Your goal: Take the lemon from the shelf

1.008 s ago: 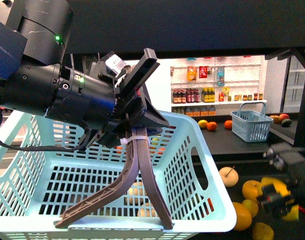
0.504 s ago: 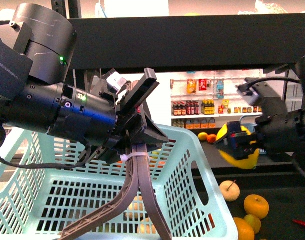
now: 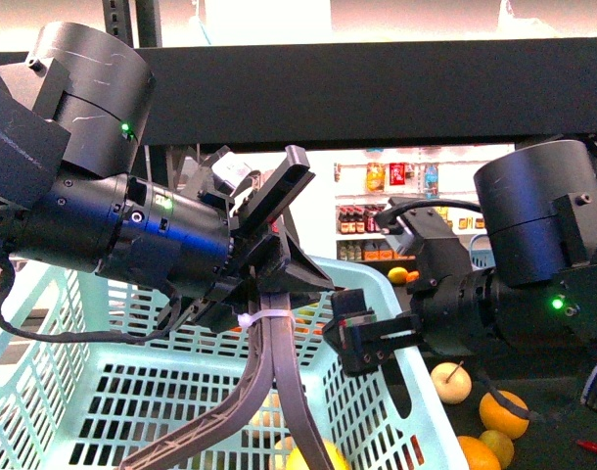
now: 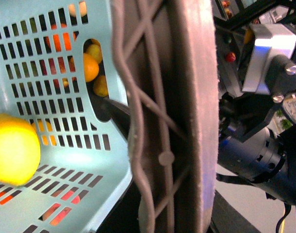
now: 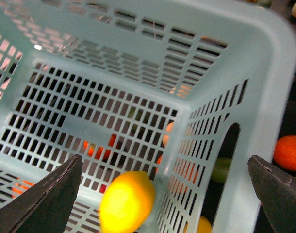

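The yellow lemon (image 5: 127, 201) is inside the light blue basket (image 5: 264, 97), free of any gripper and blurred, close to the basket's corner. It also shows as the lemon (image 4: 12, 150) against the basket (image 4: 51, 87) wall and as the lemon (image 3: 318, 456) at the bottom edge. My left gripper (image 3: 269, 352) is shut on the basket (image 3: 113, 392), holding it up. My right gripper (image 3: 362, 333) hangs open over the basket's right rim; its dark fingers (image 5: 46, 194) stand wide apart above the lemon. The black shelf (image 3: 377, 88) deck spans overhead.
On the lower shelf deck, right of the basket, lie a pale round fruit (image 3: 450, 382) and oranges (image 3: 502, 411). White product shelves with bottles (image 3: 396, 215) stand far behind. The two arms crowd close together over the basket.
My right gripper came up from the lower deck with the lemon, moved left over the basket and opened. The lemon is now inside the basket. The left arm barely moved.
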Tool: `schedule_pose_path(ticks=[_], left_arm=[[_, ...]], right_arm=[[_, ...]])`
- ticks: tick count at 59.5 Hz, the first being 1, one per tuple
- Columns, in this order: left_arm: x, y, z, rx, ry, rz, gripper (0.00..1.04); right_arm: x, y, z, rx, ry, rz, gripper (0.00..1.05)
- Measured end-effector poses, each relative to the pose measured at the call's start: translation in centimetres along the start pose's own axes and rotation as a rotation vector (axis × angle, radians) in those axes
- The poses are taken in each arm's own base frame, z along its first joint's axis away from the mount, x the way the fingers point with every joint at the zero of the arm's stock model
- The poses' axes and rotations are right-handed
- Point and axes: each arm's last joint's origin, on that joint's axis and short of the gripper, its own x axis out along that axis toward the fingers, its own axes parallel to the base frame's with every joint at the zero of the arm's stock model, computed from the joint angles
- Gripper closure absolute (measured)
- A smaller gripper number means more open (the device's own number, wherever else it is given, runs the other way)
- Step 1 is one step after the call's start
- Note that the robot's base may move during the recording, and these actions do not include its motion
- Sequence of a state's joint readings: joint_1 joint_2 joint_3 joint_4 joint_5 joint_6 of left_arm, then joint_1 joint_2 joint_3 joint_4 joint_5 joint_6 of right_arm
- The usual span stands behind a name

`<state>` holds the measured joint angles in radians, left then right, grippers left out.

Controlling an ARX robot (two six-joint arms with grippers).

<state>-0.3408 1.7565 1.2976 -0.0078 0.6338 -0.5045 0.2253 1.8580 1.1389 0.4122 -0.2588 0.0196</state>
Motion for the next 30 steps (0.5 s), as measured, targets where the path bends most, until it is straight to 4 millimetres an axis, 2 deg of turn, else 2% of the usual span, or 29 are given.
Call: schedule_pose_path(ticks=[7, 13, 18, 25, 30], left_arm=[[0.0, 0.0, 0.0, 0.001, -0.003, 0.005, 0.91], [0.0, 0.0, 0.0, 0.002, -0.003, 0.006, 0.91], [0.0, 0.0, 0.0, 0.003, -0.002, 0.004, 0.91], [0.0, 0.0, 0.0, 0.002, 0.001, -0.001, 0.91], [0.0, 0.0, 0.0, 0.002, 0.0, -0.001, 0.91]], right_arm=[[-1.1, -2.4, 0.9, 0.084, -0.05, -0.036, 0.02], [-2.9, -4.9, 1.7, 0.139, -0.108, -0.061, 0.02], [-4.2, -7.2, 1.7, 0.167, -0.123, -0.117, 0.02], [-5.5, -10.6, -0.2, 0.18, -0.086, -0.258, 0.02], [-5.7, -12.6, -3.4, 0.165, -0.005, -0.341, 0.02]])
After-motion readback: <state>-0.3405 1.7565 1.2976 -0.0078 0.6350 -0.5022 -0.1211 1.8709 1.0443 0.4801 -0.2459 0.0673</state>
